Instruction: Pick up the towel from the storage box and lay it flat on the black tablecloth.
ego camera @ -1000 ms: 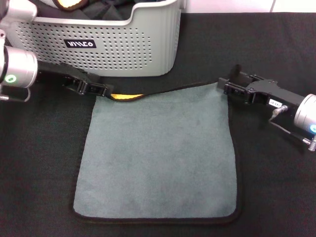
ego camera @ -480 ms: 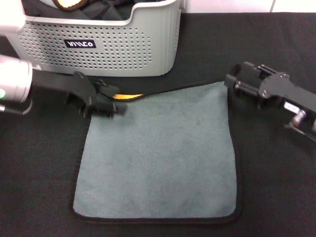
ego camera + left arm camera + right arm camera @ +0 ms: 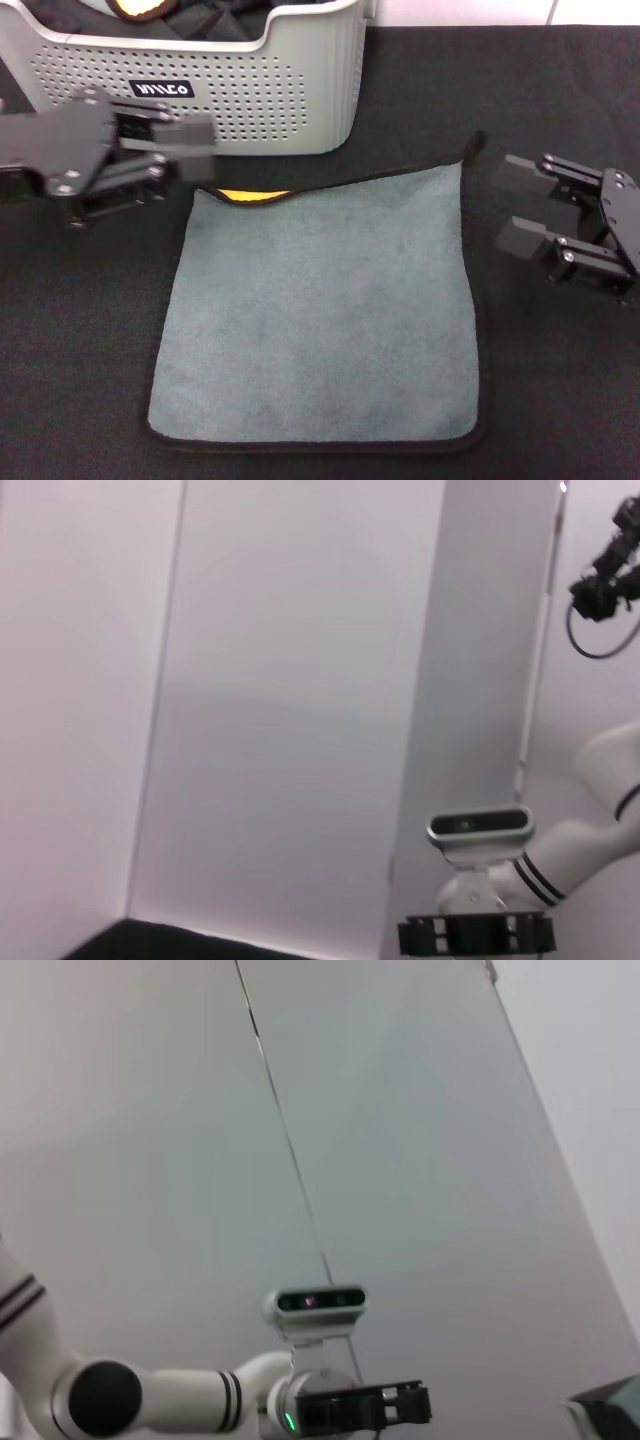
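The towel [image 3: 320, 310] lies spread on the black tablecloth [image 3: 560, 380], grey-green face up, with a small yellow fold [image 3: 255, 195] showing at its far left corner. The storage box [image 3: 300, 90] stands just behind it. To the left of the towel's far left corner my left gripper [image 3: 185, 150] hovers half open and holds nothing. My right gripper [image 3: 515, 205] is open and bare, a little to the right of the towel's far right corner. Both wrist views point at the walls and my own body, not at the table.
Inside the storage box lie dark fabric and another bunched yellow, dark-edged cloth [image 3: 138, 8]. A black label [image 3: 163, 89] marks the box's front wall. Black cloth stretches to either side of the towel and in front of it.
Both grippers have let go of the towel's far corners and drawn back outward. The towel now lies loose and flat.
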